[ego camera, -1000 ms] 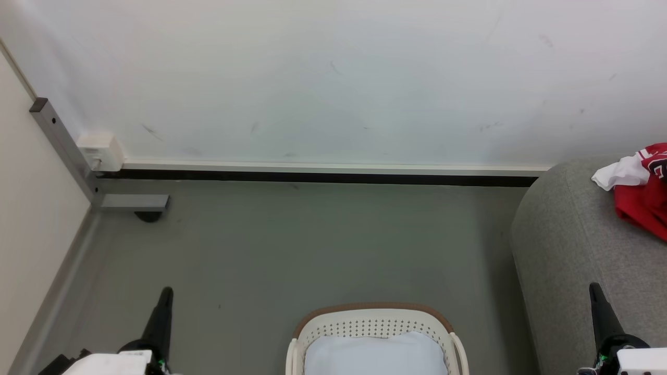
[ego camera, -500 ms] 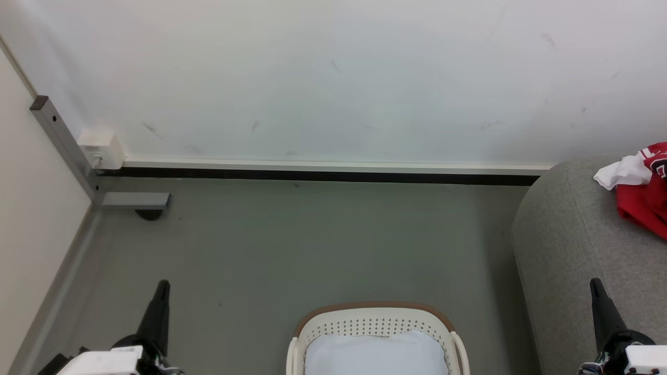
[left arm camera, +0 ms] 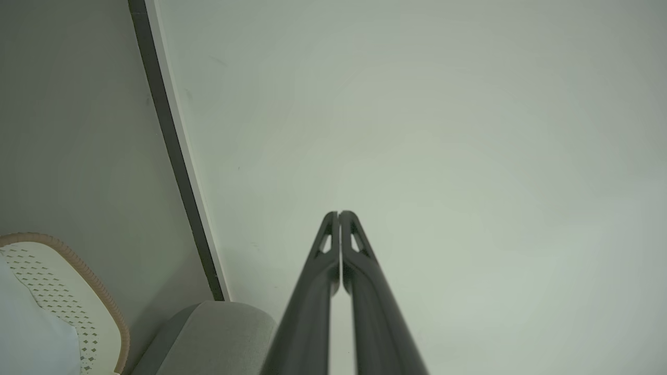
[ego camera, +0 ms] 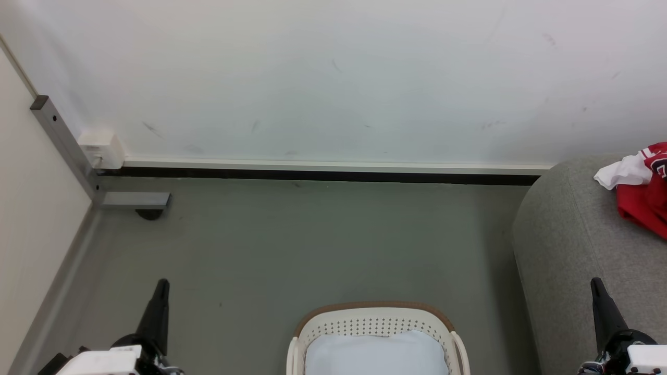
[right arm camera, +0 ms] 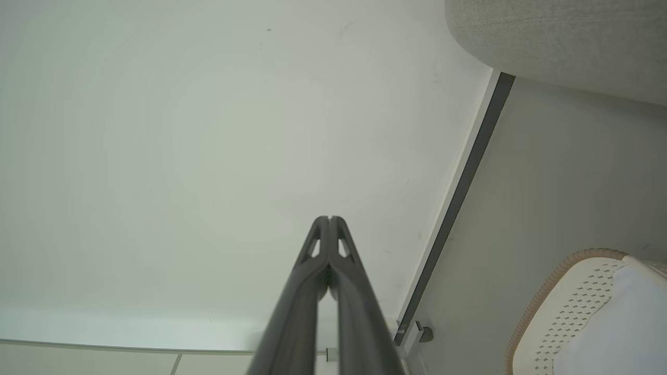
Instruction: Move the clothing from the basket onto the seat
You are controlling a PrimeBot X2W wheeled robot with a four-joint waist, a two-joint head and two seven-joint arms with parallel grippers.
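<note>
The red jersey clothing with a white garment lies on the grey sofa seat at the right edge of the head view. At the bottom centre stands the cream basket with its brown rim; inside it I see just the pale bluish liner cloth. My left gripper is shut at the lower left, holding nothing. My right gripper is shut at the lower right, in front of the sofa. The left wrist view has the left gripper shut, and the right wrist view has the right gripper shut; both point at the white wall.
A white wall with a dark skirting strip runs across the back. A grey metal post and foot bracket with a white box stand in the left corner. Grey floor lies between basket and wall.
The left gripper has stayed almost still. The whole picture shifted by a few pixels. The clothing and basket lie as before.
</note>
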